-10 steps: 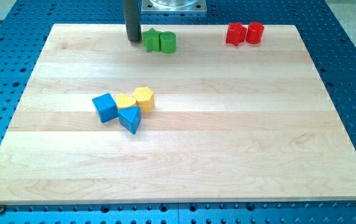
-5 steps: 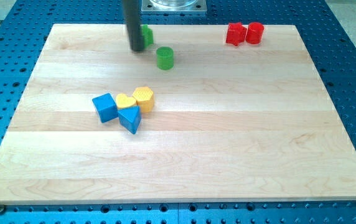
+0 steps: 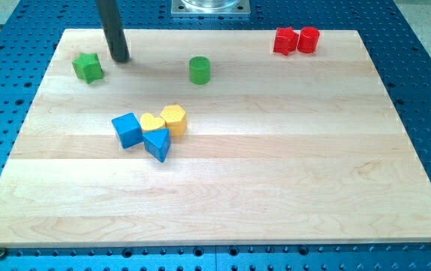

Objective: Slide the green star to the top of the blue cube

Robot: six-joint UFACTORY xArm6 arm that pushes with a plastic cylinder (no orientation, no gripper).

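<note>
The green star [image 3: 87, 67] lies near the board's left edge, toward the view's top. My tip [image 3: 120, 59] stands just to the star's right and slightly above it, a small gap apart. The blue cube [image 3: 127, 129] sits left of the board's middle, below and to the right of the star. It touches a yellow heart block [image 3: 152, 123].
A green cylinder [image 3: 199, 70] stands alone right of my tip. A yellow hexagonal block [image 3: 174, 118] and a blue triangular block [image 3: 157, 144] cluster with the cube. Two red blocks [image 3: 296, 40] sit at the top right. The wooden board [image 3: 276, 165] lies on a blue perforated table.
The green star has slid from beside the green cylinder far to the left. The cylinder shifted down a little. My tip moved left, following the star.
</note>
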